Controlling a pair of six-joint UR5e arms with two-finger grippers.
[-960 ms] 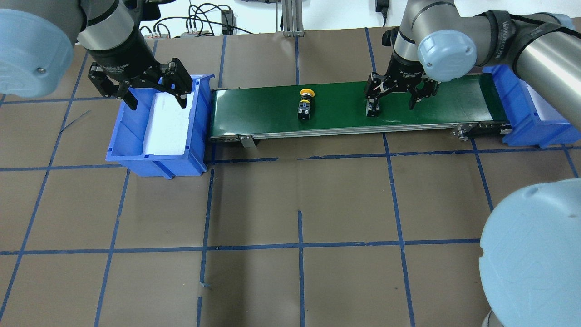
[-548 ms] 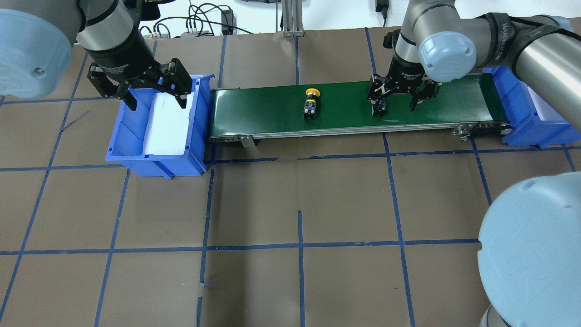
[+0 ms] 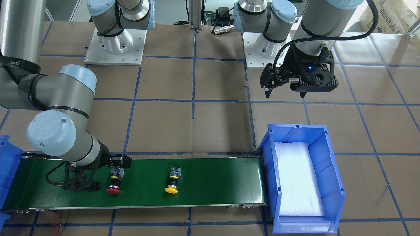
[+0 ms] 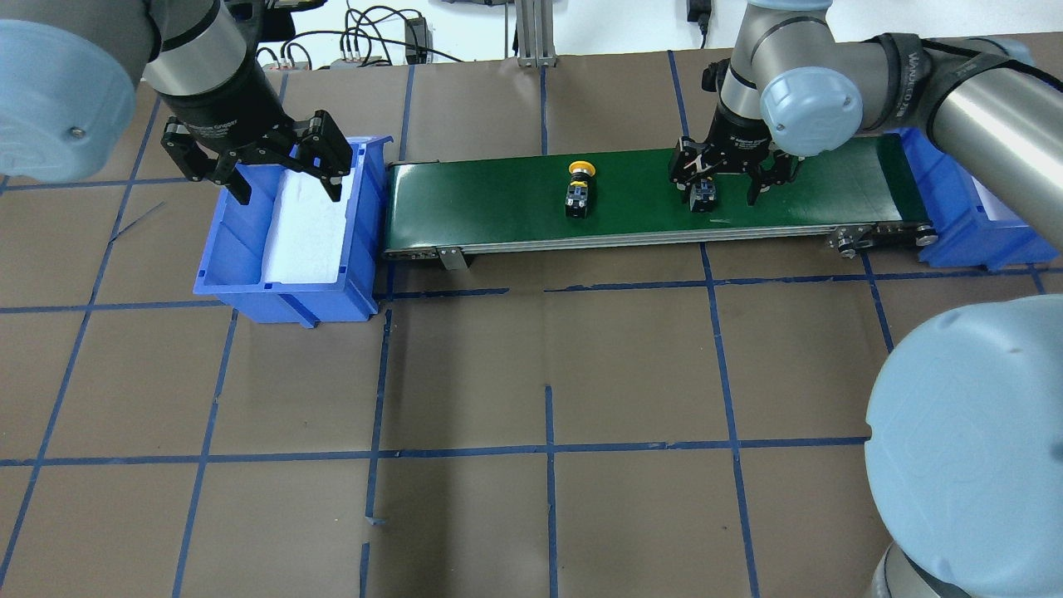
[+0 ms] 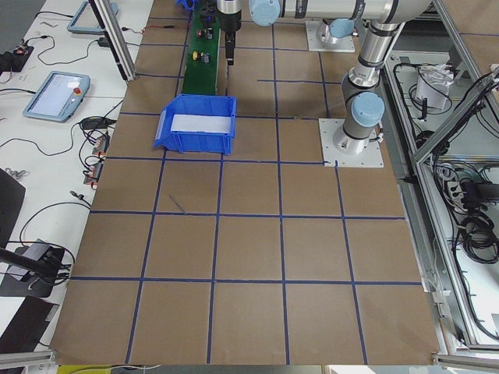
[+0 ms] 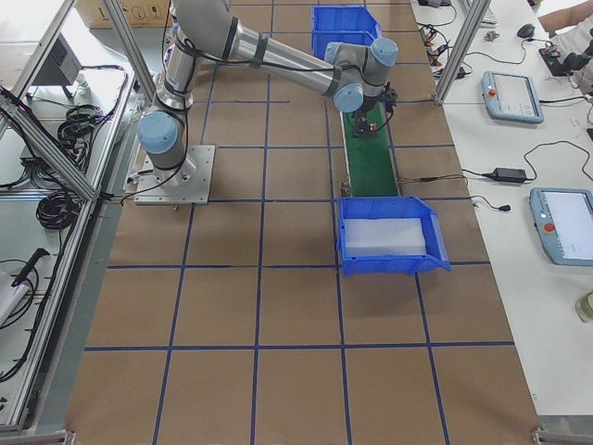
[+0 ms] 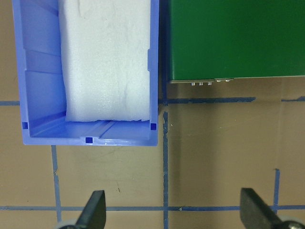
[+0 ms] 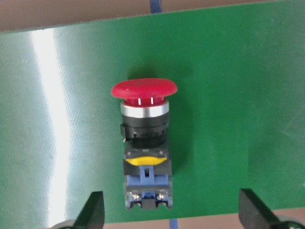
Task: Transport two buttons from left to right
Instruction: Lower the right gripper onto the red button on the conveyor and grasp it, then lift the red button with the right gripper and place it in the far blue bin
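You are looking at a robotics lab cell. 2 grey industrial arms [image 3: 59,131] stand bolted on steel plates [image 3: 95,57] to a table [image 4: 631,365] papered brown and gridded with blue tape [image 4: 465,453]. A green conveyor belt [image 4: 482,208] runs between blue bins [image 4: 224,266]. Aluminium framing [image 5: 111,39], teach pendants [image 6: 512,95] and loose cables [image 5: 86,125] line your white side benches [image 6: 519,306].

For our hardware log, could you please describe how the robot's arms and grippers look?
The left arm and right arm are silver-grey metal tubes with pale blue round joint caps. The left gripper and right gripper are black, each with two black fingers and white lettering on the body. A black braided cable loops along the left wrist; a black lettered band wraps the right arm.
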